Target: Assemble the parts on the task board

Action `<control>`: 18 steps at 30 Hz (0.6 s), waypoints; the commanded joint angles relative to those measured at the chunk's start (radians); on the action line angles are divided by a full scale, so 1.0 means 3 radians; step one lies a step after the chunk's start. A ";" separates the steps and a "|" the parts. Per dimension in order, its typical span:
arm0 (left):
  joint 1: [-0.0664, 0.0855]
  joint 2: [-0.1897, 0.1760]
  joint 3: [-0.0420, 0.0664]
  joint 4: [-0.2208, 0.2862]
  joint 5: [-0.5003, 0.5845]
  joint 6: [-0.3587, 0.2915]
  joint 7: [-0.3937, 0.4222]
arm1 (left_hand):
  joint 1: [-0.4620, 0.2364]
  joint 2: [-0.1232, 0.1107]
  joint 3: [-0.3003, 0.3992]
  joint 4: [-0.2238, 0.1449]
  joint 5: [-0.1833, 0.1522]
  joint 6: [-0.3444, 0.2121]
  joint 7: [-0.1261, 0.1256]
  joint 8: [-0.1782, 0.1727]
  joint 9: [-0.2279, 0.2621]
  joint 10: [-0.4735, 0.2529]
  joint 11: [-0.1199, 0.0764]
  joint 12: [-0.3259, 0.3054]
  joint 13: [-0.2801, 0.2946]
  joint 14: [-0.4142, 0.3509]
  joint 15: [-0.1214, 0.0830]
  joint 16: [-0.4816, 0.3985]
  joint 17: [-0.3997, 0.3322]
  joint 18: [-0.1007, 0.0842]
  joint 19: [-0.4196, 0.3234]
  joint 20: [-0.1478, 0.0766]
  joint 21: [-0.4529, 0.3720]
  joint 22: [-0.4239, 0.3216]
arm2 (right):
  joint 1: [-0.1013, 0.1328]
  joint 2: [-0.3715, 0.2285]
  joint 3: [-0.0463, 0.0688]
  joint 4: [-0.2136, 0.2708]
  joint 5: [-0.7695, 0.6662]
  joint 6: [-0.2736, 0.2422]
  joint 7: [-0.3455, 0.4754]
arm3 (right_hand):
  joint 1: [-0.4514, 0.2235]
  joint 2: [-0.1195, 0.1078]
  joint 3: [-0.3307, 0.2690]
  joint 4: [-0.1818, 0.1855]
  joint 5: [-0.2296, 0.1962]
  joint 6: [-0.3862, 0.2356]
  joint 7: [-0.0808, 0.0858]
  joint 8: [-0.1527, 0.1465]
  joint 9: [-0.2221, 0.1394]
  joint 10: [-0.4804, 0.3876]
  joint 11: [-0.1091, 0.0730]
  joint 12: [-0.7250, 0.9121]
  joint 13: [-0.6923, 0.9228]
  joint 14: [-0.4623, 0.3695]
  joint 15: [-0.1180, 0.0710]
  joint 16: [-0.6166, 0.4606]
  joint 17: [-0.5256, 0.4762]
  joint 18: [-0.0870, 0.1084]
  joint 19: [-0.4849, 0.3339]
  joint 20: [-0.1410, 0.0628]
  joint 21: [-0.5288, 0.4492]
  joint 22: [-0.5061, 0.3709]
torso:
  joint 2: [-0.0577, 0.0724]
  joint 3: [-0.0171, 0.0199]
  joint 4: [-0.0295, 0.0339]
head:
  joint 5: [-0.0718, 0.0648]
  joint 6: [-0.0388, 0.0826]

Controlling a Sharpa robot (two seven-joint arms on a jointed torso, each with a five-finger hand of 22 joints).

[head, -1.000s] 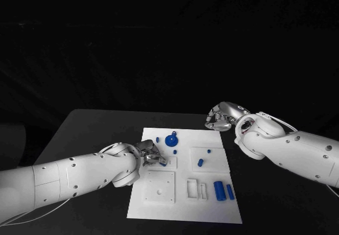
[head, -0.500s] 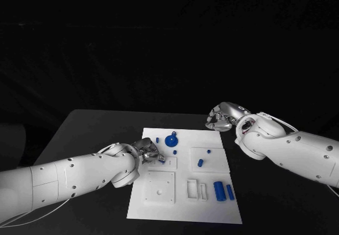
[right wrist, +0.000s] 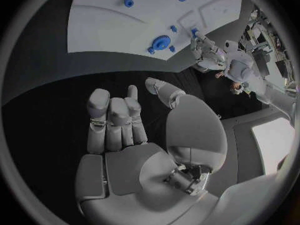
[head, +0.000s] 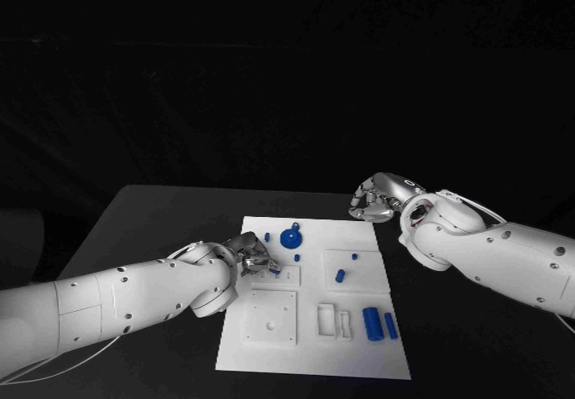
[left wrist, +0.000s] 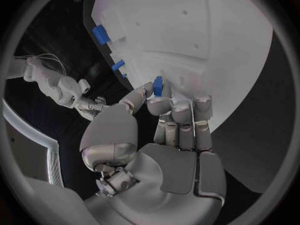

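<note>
The white task board (head: 314, 349) lies in the middle of the table. My left hand (head: 249, 258) hovers over the board's left side and pinches a small blue part (head: 276, 270) between thumb and fingers; the left wrist view shows this part (left wrist: 157, 86) at the fingertips (left wrist: 167, 105), close above the board (left wrist: 200, 30). A blue gear (head: 292, 240) sits near the board's far edge. Two blue cylinders (head: 373, 322) lie at its near right. My right hand (head: 377, 199) hangs off the board's far right corner and holds nothing (right wrist: 125, 130).
Small blue pegs (head: 339, 276) stand in the board's right-hand plate. A square plate with holes (head: 272, 317) and a slotted block (head: 327, 320) occupy the board's near half. Black table (head: 156, 224) surrounds the board on all sides.
My left hand has hardly moved, still with the small blue part in it. The right hand has stayed put.
</note>
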 commanded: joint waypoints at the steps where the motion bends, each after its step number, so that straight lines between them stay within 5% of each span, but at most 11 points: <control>1: 0.0000 0.0015 0.0002 0.0005 -0.0010 0.0096 -0.0027 | 0.0018 0.0044 0.0006 0.0017 -0.0019 0.0608 -0.0325 0.0009 0.1189 -0.0109 -0.0101 0.0007 -0.0005 0.0101 -0.0206 0.0018 -0.0005 0.0053 -0.0017 -0.0455 0.0014 -0.0004 | 0.0000 -0.0001 0.0002 0.0002 -0.0013 0.0029 0.0016 | 0.0012 0.0008 -0.0014 0.0006 0.0020 0.0016 0.0044 -0.0021 -0.0005 -0.0020 0.0001 -0.0017 -0.0005 -0.0002 -0.0008 -0.0014 0.0005 0.0194 -0.0008 -0.0019 -0.0021 0.0014 | 0.0000 0.0000 -0.0001 | 0.0001 -0.0002; 7: 0.0000 0.0028 0.0002 -0.0007 -0.0048 0.0123 -0.0039 | 0.0017 0.0014 0.0005 0.0004 -0.0100 0.0606 -0.0323 0.0009 0.1185 -0.0109 -0.0099 0.0009 -0.0018 0.0095 -0.0205 0.0022 -0.0017 0.0057 -0.0027 -0.0456 0.0025 -0.0014 | 0.0000 0.0000 0.0002 0.0004 -0.0013 0.0029 0.0015 | 0.0011 0.0008 -0.0015 0.0007 0.0024 0.0016 0.0044 -0.0020 -0.0005 -0.0019 0.0001 -0.0017 -0.0005 -0.0002 -0.0008 -0.0014 0.0005 0.0194 -0.0008 -0.0019 -0.0022 0.0014 | 0.0001 0.0000 0.0000 | 0.0002 -0.0006; 18: -0.0001 0.0057 0.0001 -0.0030 -0.0149 0.0141 -0.0051 | 0.0040 -0.0085 -0.0012 -0.0012 -0.0520 0.0611 -0.0324 0.0013 0.1165 -0.0110 -0.0099 0.0028 -0.0053 0.0090 -0.0206 0.0045 -0.0062 0.0069 -0.0044 -0.0456 0.0064 -0.0068 | 0.0000 -0.0002 0.0002 0.0008 -0.0013 0.0029 0.0016 | 0.0010 0.0008 -0.0017 0.0008 0.0030 0.0016 0.0044 -0.0021 -0.0005 -0.0019 0.0001 -0.0017 -0.0005 -0.0002 -0.0008 -0.0014 0.0005 0.0194 -0.0008 -0.0018 -0.0022 0.0015 | 0.0001 0.0001 -0.0002 | 0.0005 -0.0012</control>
